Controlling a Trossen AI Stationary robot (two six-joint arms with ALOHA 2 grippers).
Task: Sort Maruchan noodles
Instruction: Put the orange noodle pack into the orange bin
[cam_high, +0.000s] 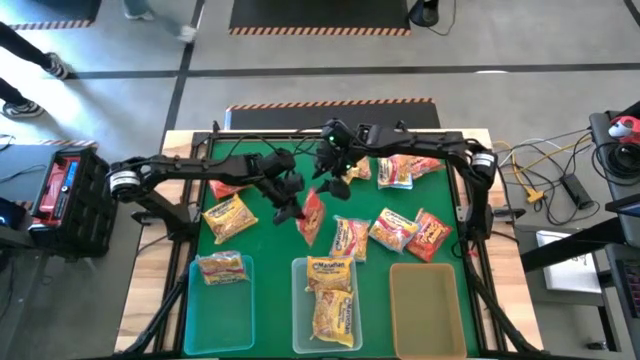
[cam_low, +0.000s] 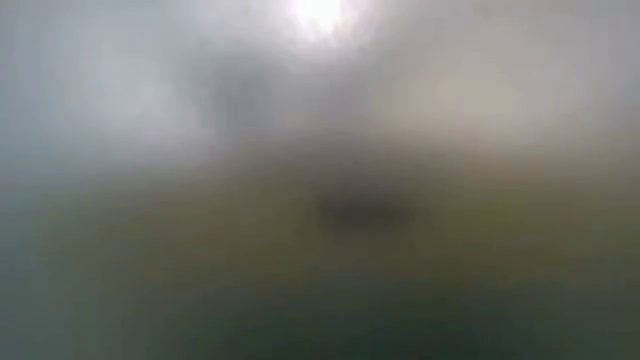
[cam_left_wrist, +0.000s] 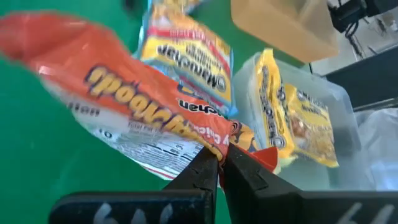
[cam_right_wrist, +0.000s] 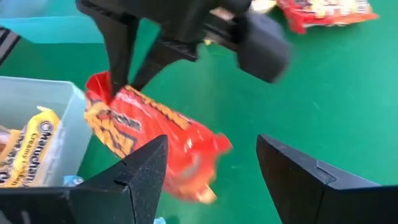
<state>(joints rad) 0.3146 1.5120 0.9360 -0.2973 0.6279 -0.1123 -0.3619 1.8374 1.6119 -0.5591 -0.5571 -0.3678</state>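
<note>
Left wrist view shows your left pincer (cam_left_wrist: 219, 163) clamped on corner of red Maruchan packet (cam_left_wrist: 124, 99), dangling above green surface (cam_high: 275, 250), probably for handover. Right pincer (cam_right_wrist: 211, 177) stands apart, empty, just beside packet; likely coming in to take it.

Red packet (cam_high: 312, 215) hanging above mat; other packets (cam_high: 394, 229) scattered.

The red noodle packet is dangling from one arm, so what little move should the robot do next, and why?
Probably the left end effector, shut on the red noodle packet, should hold it out for the right one to take toward the empty bin. The right end effector is open beside the packet, not gripping it, and the other bins already hold yellow packets.
</note>
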